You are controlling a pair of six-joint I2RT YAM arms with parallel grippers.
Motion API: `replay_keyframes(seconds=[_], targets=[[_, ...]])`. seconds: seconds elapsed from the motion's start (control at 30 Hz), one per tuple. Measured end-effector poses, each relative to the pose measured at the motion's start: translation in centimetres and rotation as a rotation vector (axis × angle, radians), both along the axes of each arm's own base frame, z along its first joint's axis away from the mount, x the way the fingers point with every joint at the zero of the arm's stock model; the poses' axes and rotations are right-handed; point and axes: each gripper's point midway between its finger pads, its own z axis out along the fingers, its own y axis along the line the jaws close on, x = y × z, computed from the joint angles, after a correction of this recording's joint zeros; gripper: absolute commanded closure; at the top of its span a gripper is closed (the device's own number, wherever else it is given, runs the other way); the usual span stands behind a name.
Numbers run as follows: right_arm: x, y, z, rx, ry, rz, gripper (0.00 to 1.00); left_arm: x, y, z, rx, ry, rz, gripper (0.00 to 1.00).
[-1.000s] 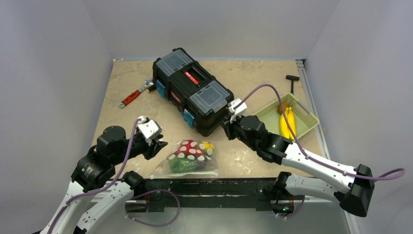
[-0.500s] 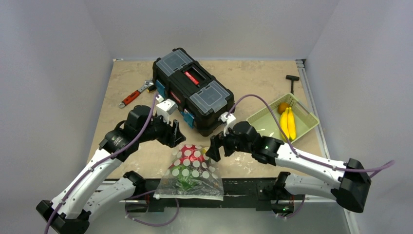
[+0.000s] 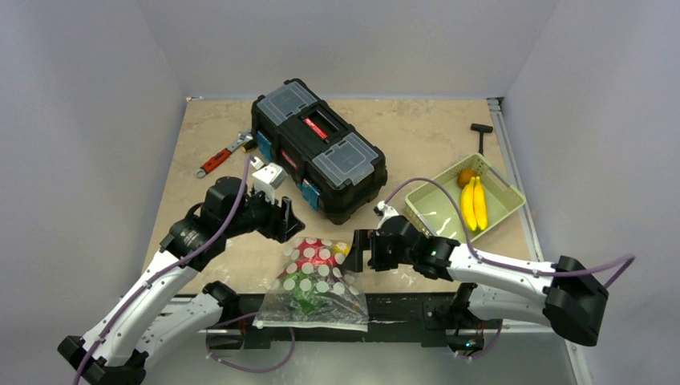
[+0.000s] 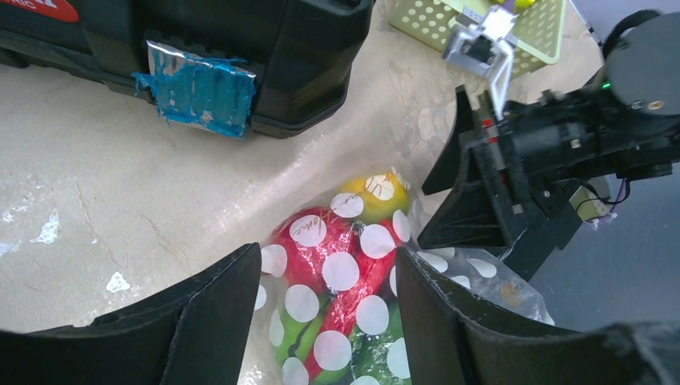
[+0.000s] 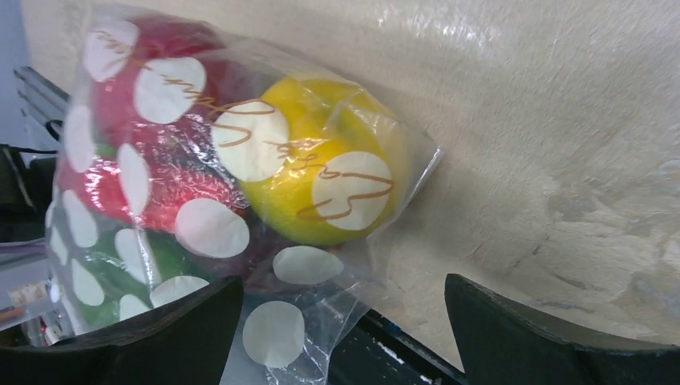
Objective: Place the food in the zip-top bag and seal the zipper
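The zip-top bag [image 3: 314,281] lies at the table's front edge, clear with white dots. Its near side hangs over the black front rail. Inside it is the food: red [image 4: 317,257], yellow [image 5: 321,172] and green [image 4: 305,329] pieces. I cannot make out the zipper as a separate strip. My left gripper [image 3: 287,221] hovers over the bag's far end, open, its fingers [image 4: 204,321] straddling the red and green pieces without pinching them. My right gripper [image 3: 358,251] stands wide open at the bag's right side. A loose clear corner of the bag [image 5: 321,321] lies between its fingers [image 5: 553,337].
A black toolbox [image 3: 317,148] sits just behind both grippers. A pale green basket [image 3: 501,192] with bananas [image 3: 473,202] stands at the right. A red-handled wrench [image 3: 223,154] lies at the back left, and a small black tool [image 3: 481,132] at the back right.
The left arm moved a short way to over the bag. The bag slid toward the front edge. The right gripper came down from the toolbox to the bag's right side and opened wide.
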Motion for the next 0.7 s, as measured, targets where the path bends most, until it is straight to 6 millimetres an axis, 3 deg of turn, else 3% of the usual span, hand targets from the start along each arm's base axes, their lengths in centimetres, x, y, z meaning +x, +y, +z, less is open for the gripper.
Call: replay_keyframes(seconds=[0.1, 0.2, 0.3, 0.37, 0.53, 0.7], targets=[[-0.7, 0.7, -1.3, -0.025, 0.028, 0.021, 0.05, -0.3, 0.2, 0.8, -0.021, -0.024, 0.004, 0.38], [-1.2, 2.2, -1.3, -0.018, 0.026, 0.059, 0.12, -0.6, 0.4, 1.5, -0.037, -0.051, 0.006, 0.38], [-0.9, 4.3, -0.3, 0.040, -0.006, 0.085, 0.32, -1.0, 0.7, 1.7, -0.043, -0.062, 0.009, 0.38], [-0.5, 5.8, 0.7, 0.093, -0.044, 0.098, 0.41, -1.2, 1.0, 1.9, -0.045, -0.070, 0.013, 0.38], [0.8, 8.9, 2.9, 0.194, -0.158, 0.093, 0.83, -1.9, 2.0, 2.2, -0.041, -0.089, 0.035, 0.37], [2.5, 13.2, 5.0, 0.237, -0.323, 0.077, 0.95, -2.4, 2.9, 3.1, -0.045, -0.120, 0.058, 0.37]])
